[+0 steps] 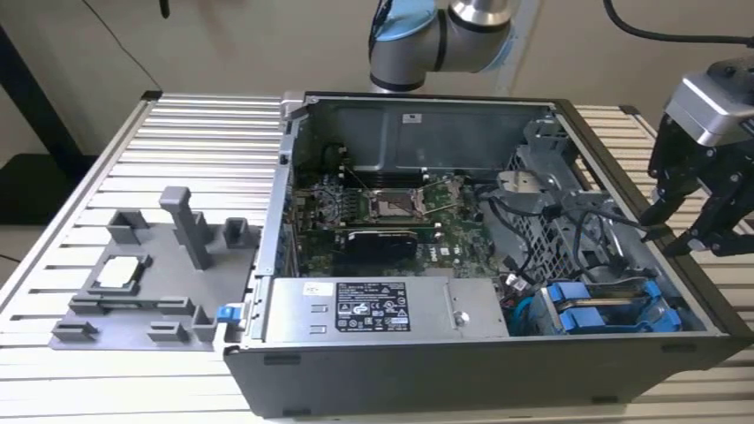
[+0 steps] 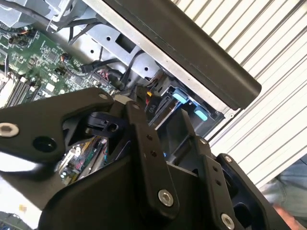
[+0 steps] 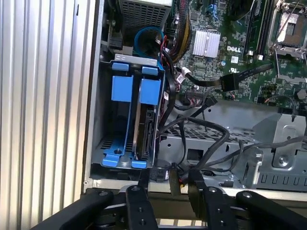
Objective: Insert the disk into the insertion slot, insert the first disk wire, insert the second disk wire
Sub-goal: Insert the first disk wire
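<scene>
Sitting on edge in the slot (image 3: 111, 143) at a corner of the case (image 1: 471, 371), the disk (image 3: 145, 127) looks inserted. The end effector (image 1: 680, 231) hovers open over the adjoining case edge, its fingers (image 3: 144, 184) either side of a wire plug (image 3: 175, 178) but apparently not clamped on it. Neither wire looks connected yet.

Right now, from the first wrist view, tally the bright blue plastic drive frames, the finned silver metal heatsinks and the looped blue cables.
Bright blue plastic drive frames: 2
Finned silver metal heatsinks: 1
Looped blue cables: 1
Total: 4
</scene>
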Robot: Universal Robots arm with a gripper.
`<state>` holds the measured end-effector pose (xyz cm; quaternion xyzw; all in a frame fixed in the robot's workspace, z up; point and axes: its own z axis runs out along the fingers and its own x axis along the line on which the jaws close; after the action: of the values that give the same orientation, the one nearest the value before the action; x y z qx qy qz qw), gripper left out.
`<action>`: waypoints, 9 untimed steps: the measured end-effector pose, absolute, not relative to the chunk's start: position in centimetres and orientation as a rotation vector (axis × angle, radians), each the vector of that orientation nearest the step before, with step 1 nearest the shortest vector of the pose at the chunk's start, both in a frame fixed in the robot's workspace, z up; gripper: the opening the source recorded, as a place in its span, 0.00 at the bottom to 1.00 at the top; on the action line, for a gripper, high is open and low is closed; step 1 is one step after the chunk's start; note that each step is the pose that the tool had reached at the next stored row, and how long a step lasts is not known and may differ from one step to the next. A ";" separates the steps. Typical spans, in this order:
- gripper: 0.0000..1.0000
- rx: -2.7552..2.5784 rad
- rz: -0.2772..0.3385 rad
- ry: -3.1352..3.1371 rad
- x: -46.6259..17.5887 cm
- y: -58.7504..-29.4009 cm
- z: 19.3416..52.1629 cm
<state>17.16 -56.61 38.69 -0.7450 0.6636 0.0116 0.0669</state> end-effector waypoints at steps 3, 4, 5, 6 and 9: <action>0.37 -2.246 0.035 2.000 17.2 -56.6 38.7; 0.37 -2.246 0.035 2.000 17.2 -56.6 38.7; 0.37 -2.246 0.035 2.000 17.2 -56.6 38.7; 0.37 -2.246 0.035 2.000 17.2 -56.6 38.7; 0.35 -2.246 0.035 2.000 17.2 -56.6 38.7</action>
<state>17.16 -56.64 38.69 -0.7450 0.6635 0.0116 0.0669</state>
